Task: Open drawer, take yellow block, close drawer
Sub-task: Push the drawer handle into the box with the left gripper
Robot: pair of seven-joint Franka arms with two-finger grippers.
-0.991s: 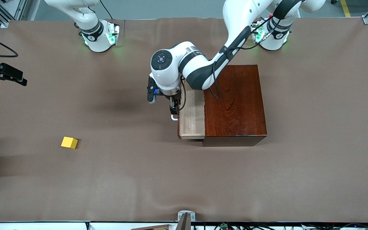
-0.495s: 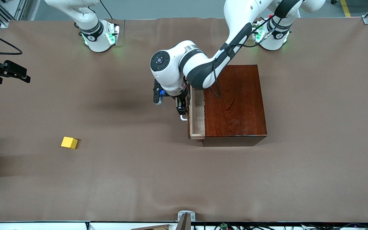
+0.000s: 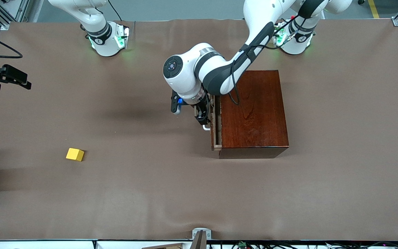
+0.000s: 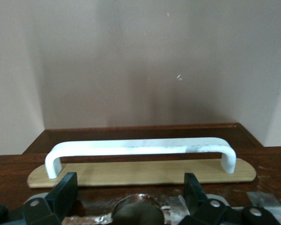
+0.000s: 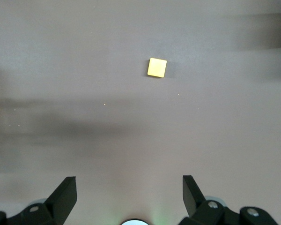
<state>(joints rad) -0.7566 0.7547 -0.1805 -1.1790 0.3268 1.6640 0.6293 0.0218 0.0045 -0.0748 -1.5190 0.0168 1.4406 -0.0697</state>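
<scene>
Here, your left end effector is down at the front of the dark reddish-brown wooden box, right at the white bar handle of the drawer. The drawer stands out from the box only by a thin strip, so just a sliver of its pale wood inside shows from above. In the left wrist view the two black fingers stand wide apart, open and gripping nothing. The handle runs crosswise just past their tips, longer than the gap between them, over a pale oval plate on the drawer's glossy front. You cannot tell from these views whether the fingers touch the handle. The yellow block lies by itself on the brown table, well apart from the box, toward the right arm's end of the table and nearer to the front camera than the drawer. Your right end effector waits in the air over the table's edge at the right arm's end, fingers spread wide and empty. Its wrist view looks down on the block, small on the bare cloth.
</scene>
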